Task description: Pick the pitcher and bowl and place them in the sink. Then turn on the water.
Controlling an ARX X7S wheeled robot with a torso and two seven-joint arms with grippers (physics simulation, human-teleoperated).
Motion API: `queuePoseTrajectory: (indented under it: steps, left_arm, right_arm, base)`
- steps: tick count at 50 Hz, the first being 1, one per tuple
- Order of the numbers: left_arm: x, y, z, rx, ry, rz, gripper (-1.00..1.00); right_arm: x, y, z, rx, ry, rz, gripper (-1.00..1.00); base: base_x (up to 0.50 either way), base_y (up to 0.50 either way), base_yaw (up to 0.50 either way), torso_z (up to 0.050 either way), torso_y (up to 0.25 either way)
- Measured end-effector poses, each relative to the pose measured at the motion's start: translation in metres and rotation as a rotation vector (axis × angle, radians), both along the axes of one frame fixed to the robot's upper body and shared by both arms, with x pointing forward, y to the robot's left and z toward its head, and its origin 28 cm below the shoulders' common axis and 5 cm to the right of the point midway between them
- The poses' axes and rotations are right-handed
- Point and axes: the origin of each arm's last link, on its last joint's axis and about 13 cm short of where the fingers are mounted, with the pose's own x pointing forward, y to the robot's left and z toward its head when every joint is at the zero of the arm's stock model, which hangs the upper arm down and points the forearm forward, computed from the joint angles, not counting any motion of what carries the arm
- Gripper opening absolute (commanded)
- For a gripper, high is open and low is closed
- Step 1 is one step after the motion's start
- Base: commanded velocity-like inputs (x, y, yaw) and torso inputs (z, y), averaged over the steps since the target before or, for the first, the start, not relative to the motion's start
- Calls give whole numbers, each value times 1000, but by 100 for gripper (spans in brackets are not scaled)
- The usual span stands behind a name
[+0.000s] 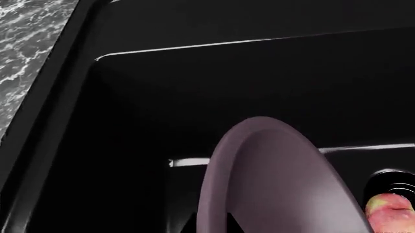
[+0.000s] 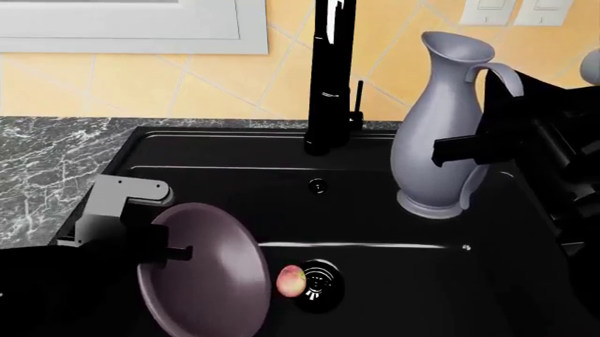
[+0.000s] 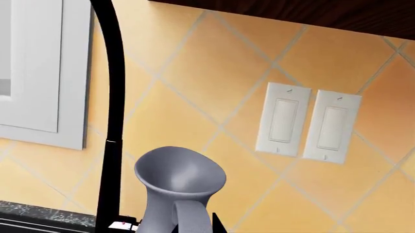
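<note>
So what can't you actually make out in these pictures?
- Right pincer: dark against the black sink; its grip on the tall lavender-grey ceramic pitcher is unclear in the head view.
- Left pincer: fingertips hidden behind the wide mauve-grey bowl.
- Bowl in the left wrist view: cut off by the frame edge.

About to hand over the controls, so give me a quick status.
Left gripper shut on bowl, tilted over sink. Right gripper shut on pitcher, upright above basin. Small fruit lies beside the drain.
</note>
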Motion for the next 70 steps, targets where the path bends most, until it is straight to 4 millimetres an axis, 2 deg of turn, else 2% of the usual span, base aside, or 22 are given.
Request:
queuePoseTrajectory:
  steps: [60,61,70]
  left_arm:
    - [7,8,-31,0,40,61,-100]
    - [7,8,-31,1,40,61,100]
    - [9,8,-32,0,34,69,100]
  right_arm:
    - [1,2,-1,3,8,7,-100]
    - [1,2,-2,3,8,7,-100]
    - [2,2,-2,4,9,8,-100]
  base:
    - [0,0,0,0,1]
    - [0,0,0,0,0]
    - [0,0,0,0,0]
